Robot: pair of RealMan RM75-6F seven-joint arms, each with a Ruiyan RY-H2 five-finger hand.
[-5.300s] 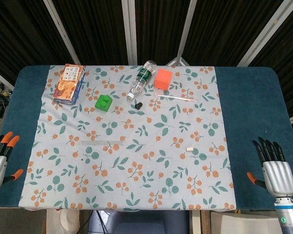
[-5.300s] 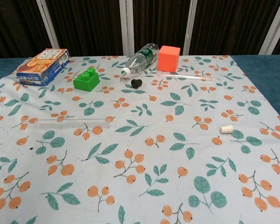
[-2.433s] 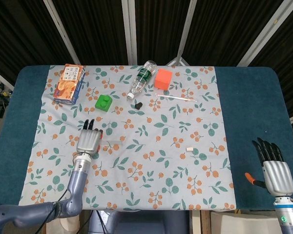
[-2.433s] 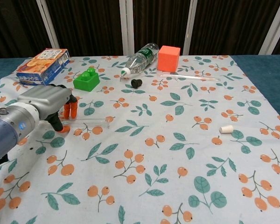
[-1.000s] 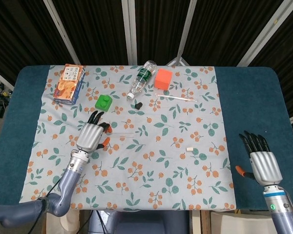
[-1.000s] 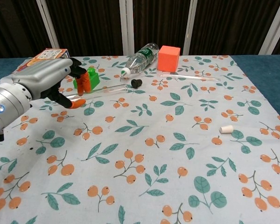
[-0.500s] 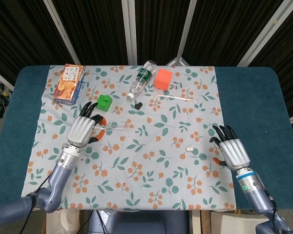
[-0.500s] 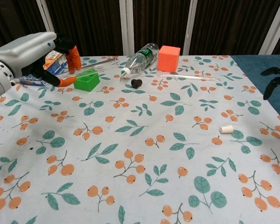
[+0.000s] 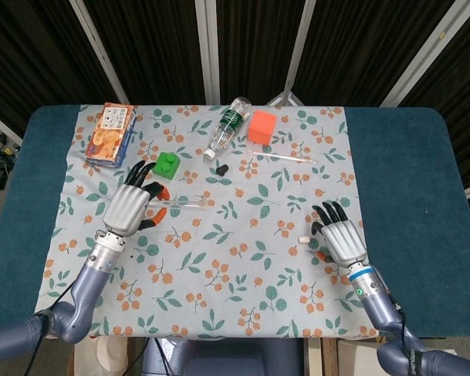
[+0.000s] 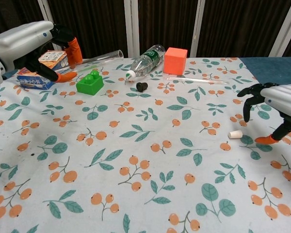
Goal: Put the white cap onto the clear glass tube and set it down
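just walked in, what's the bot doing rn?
It's capping a tube. The left hand holds the clear glass tube lifted off the cloth, roughly level, nearer the robot than the green block. The right hand hovers with fingers spread just right of the white cap, which lies on the floral cloth, not yet gripped. The cap is not on the tube yet.
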